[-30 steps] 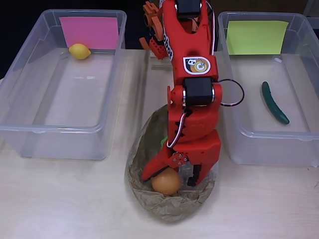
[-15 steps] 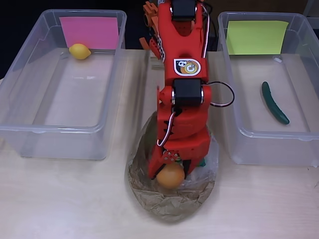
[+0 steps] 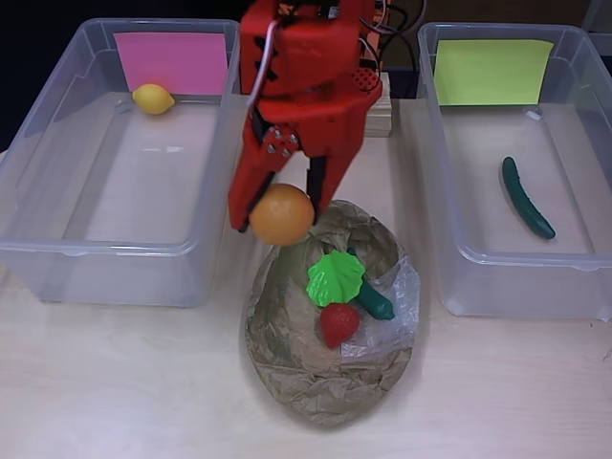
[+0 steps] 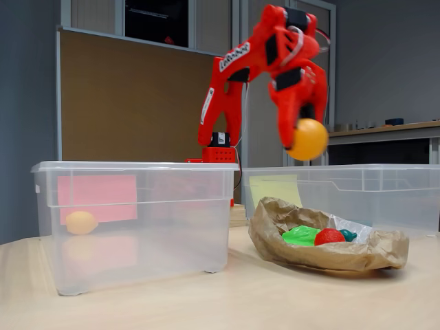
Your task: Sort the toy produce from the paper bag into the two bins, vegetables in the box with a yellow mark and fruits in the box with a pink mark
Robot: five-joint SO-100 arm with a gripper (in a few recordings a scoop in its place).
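Pale wooden worktop [image 3: 115, 382], brown partition and office glazing behind in the fixed view. Red arm raised high; tool [image 3: 279, 212] clamped on a toy orange [image 3: 281, 214], which hangs clear above the far lip of the crumpled paper bag [image 3: 316, 382]; the fixed view puts the orange [image 4: 307, 139] above bin-rim height. Key relation: pink-marked bin [image 3: 57, 253] lies to the left of the tool in the overhead view, its near wall just beside the orange, so a leftward swing is the likely call. A toy lemon [image 3: 153, 98] sits at that bin's far end by the pink card, well apart from the probable drop zone. Yellow-marked bin [image 3: 497, 277] on the right holds a toy cucumber [image 3: 527, 197]. Left in the bag: a green lettuce leaf [image 3: 336, 277], a strawberry [image 3: 338, 323], and a dark green piece [image 3: 375, 301], possibly another cucumber. Bin wall is the only obstacle; height looks sufficient.
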